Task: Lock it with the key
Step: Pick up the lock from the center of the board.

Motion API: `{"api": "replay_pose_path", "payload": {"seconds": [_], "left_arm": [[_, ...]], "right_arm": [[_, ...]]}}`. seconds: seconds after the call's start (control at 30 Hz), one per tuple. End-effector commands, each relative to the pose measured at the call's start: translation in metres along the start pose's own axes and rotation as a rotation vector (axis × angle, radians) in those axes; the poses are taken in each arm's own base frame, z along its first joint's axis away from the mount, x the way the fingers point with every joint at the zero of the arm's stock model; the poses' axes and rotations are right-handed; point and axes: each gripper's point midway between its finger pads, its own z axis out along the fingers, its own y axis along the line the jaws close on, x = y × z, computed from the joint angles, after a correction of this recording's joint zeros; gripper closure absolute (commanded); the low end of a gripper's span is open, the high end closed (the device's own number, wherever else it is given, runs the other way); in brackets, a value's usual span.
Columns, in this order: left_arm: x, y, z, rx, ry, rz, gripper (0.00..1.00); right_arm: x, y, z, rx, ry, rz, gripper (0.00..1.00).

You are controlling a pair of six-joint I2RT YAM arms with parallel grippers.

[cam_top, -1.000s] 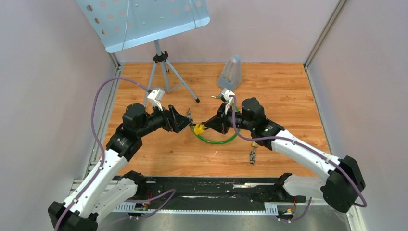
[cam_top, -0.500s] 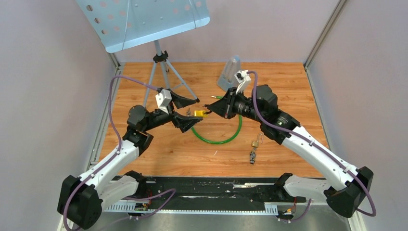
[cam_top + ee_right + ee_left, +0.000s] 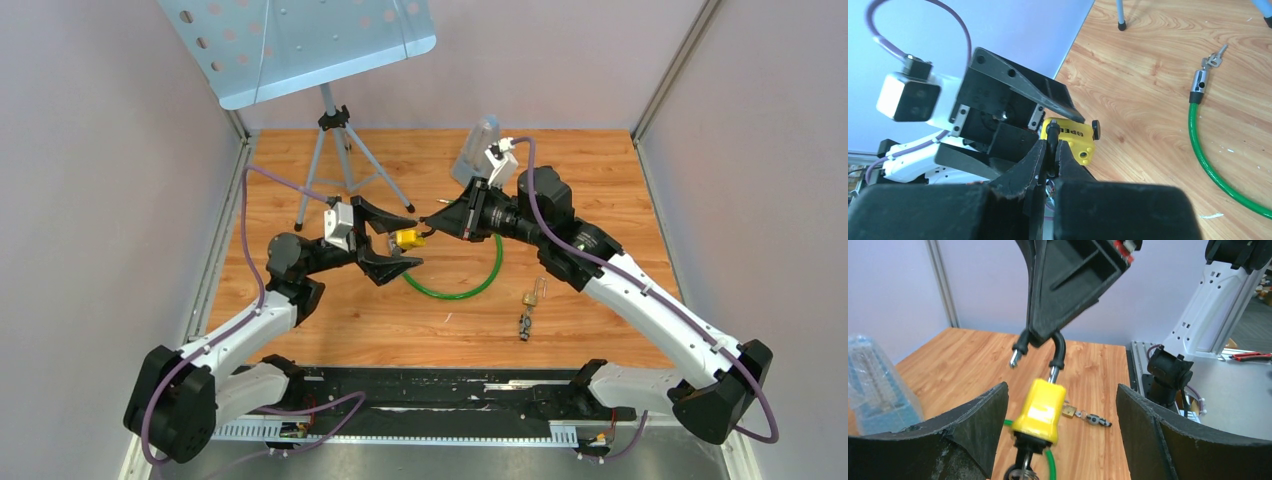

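The yellow padlock [image 3: 408, 238] hangs above the floor by its black shackle [image 3: 1051, 131], and my right gripper [image 3: 1050, 144] is shut on that shackle. In the left wrist view the padlock [image 3: 1041, 411] hangs between the two fingers of my open left gripper [image 3: 1062, 407], touching neither. A key with its ring [image 3: 1019, 471] sticks out of the padlock's underside, partly cut off by the frame edge. In the top view my left gripper [image 3: 403, 240] straddles the padlock from the left, and my right gripper [image 3: 438, 221] meets it from the right.
A green cable [image 3: 455, 285] loops on the wooden floor below the padlock, its metal end [image 3: 1199, 82] beside small keys. A small brass padlock with a key fob [image 3: 528, 308] lies to the right. A tripod music stand [image 3: 335, 150] and a wrapped metronome [image 3: 478, 150] stand at the back.
My right gripper lifted the padlock higher and carried it back. My left gripper turned and came round the padlock, its jaws narrowing a little.
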Motion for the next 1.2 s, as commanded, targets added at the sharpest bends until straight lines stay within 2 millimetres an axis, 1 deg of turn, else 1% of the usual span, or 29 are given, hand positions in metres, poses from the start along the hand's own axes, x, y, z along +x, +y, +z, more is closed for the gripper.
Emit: {"api": "replay_pose_path", "payload": {"seconds": [0.0, 0.07, 0.13, 0.2, 0.27, 0.4, 0.53, 0.63, 0.7, 0.77, 0.8, 0.83, 0.87, 0.9, 0.93, 0.97, 1.03, 1.07, 1.1, 1.13, 1.17], "left_arm": [[-0.008, -0.003, -0.005, -0.034, -0.041, 0.061, 0.13], [-0.007, 0.002, -0.007, -0.064, -0.036, 0.064, 0.11], [-0.007, 0.004, -0.007, -0.082, -0.033, 0.060, 0.13], [-0.009, 0.006, -0.008, -0.091, -0.038, 0.061, 0.17], [-0.010, 0.006, -0.008, -0.093, -0.048, 0.076, 0.26], [-0.008, 0.011, -0.010, -0.123, -0.071, 0.097, 0.36], [-0.003, 0.009, -0.009, -0.103, -0.062, 0.082, 0.41], [-0.001, 0.006, -0.007, -0.070, -0.054, 0.073, 0.41], [-0.001, 0.003, -0.006, -0.049, -0.048, 0.067, 0.45], [-0.002, 0.001, -0.005, -0.038, -0.048, 0.069, 0.53], [-0.003, 0.000, -0.005, -0.030, -0.049, 0.072, 0.60], [-0.004, -0.001, -0.005, -0.025, -0.050, 0.074, 0.64], [-0.004, -0.002, -0.004, -0.014, -0.048, 0.077, 0.75], [-0.005, -0.003, -0.004, -0.008, -0.048, 0.078, 0.81], [-0.005, -0.003, -0.003, -0.006, -0.049, 0.078, 0.96], [-0.006, -0.002, -0.003, -0.010, -0.052, 0.071, 0.99], [-0.008, -0.001, -0.003, -0.027, -0.063, 0.063, 1.00], [-0.010, 0.001, -0.004, -0.041, -0.074, 0.065, 1.00], [-0.010, 0.005, -0.004, -0.066, -0.074, 0.051, 1.00], [-0.015, 0.006, -0.004, -0.078, -0.077, 0.047, 1.00], [-0.006, 0.011, -0.004, -0.108, -0.038, -0.007, 1.00]], "right_arm": [[-0.027, 0.046, -0.015, -0.129, -0.071, 0.002, 1.00], [-0.026, 0.046, -0.015, -0.133, -0.067, 0.008, 1.00], [-0.026, 0.046, -0.015, -0.132, -0.067, 0.014, 1.00], [-0.025, 0.046, -0.015, -0.133, -0.064, 0.019, 1.00], [-0.025, 0.046, -0.015, -0.134, -0.062, 0.023, 1.00], [-0.027, 0.053, -0.017, -0.155, -0.060, 0.015, 1.00], [-0.027, 0.058, -0.018, -0.178, -0.051, 0.014, 1.00], [-0.024, 0.059, -0.017, -0.187, -0.033, 0.023, 1.00], [-0.023, 0.060, -0.017, -0.191, -0.024, 0.029, 1.00], [-0.021, 0.059, -0.017, -0.192, -0.018, 0.032, 1.00], [-0.021, 0.059, -0.017, -0.191, -0.016, 0.035, 1.00], [-0.020, 0.058, -0.016, -0.188, -0.014, 0.039, 1.00], [-0.019, 0.056, -0.015, -0.185, -0.012, 0.045, 1.00], [-0.019, 0.056, -0.014, -0.184, -0.009, 0.050, 1.00], [-0.019, 0.054, -0.013, -0.179, -0.007, 0.056, 1.00], [-0.018, 0.051, -0.012, -0.173, -0.004, 0.064, 1.00], [-0.015, 0.043, -0.009, -0.153, 0.002, 0.081, 0.99], [-0.015, 0.039, -0.008, -0.142, -0.001, 0.085, 0.93], [-0.015, 0.034, -0.007, -0.129, -0.005, 0.081, 0.73], [-0.016, 0.029, -0.007, -0.115, -0.018, 0.065, 0.52], [-0.018, 0.023, -0.007, -0.096, -0.035, 0.040, 0.32]]}}
